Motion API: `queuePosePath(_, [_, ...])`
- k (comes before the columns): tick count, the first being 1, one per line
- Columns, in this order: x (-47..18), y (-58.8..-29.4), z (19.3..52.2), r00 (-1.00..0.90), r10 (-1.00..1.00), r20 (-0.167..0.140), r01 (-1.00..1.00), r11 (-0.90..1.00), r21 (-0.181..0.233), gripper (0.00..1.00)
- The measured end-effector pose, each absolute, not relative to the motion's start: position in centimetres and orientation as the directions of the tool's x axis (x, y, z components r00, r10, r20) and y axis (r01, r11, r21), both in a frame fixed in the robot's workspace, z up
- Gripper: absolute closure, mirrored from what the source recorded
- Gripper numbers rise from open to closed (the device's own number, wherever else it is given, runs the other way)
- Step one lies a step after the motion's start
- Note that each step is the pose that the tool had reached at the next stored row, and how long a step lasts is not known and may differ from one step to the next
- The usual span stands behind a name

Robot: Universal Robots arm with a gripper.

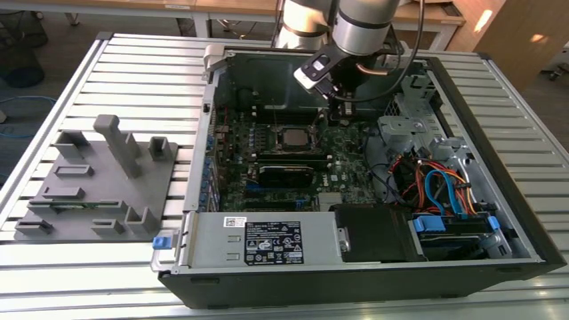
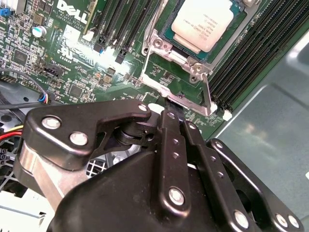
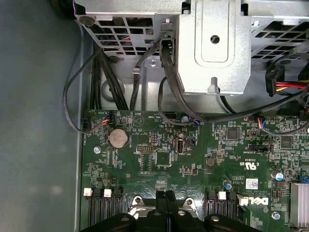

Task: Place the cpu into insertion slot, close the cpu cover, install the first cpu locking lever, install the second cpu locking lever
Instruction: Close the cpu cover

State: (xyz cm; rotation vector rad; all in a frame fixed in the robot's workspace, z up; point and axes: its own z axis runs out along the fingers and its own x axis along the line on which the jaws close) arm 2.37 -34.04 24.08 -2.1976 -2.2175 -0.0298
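The black tower computer case (image 1: 356, 293) is lying on its side with the panel off, on a ribbed silver aluminium table (image 1: 89, 60) built from long slats. Next to it, on the exterior view's left, there's a grey plastic fixture block (image 1: 98, 193) with posts and little pockets sticking up. Behind the table I can see pale wooden desks (image 1: 240, 8) and a dull brownish floor. A blue cable (image 1: 13, 107) trails across the floor at the exterior view's left.

The arm reaches into the case from the far side. Its black gripper (image 1: 340, 113) (image 2: 172, 105) (image 3: 165, 195) hangs low over the green motherboard (image 1: 347, 167), just beside the socket. In both wrist views the fingers are pressed flat together with only a thin seam between them, and I can't see anything pinched there. The tips are right at the silver edge of the socket. I honestly can't tell if they're touching it or sitting just above.

The small square cpu with the dull silver-grey top (image 1: 294, 138) (image 2: 205, 21) lies flat in the square silver-rimmed insertion slot (image 2: 176, 54). A thin silver metal rod (image 2: 208, 92) runs off the slot's corner, close to the fingertips. Long black memory slots (image 2: 246, 53) sit alongside the socket.

Also in the case: a silver power supply box with a black label (image 1: 266, 243) along the near edge, a silver perforated drive cage (image 3: 212, 48), and a tangle of blue and orange cables (image 1: 444, 187) on the exterior view's right.
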Motion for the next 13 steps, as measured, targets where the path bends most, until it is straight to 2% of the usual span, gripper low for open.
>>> queuePosePath(13, [2.13, -34.04, 24.07, -0.009, 1.0, 0.027, 1.0, 0.009, 0.0, 0.9])
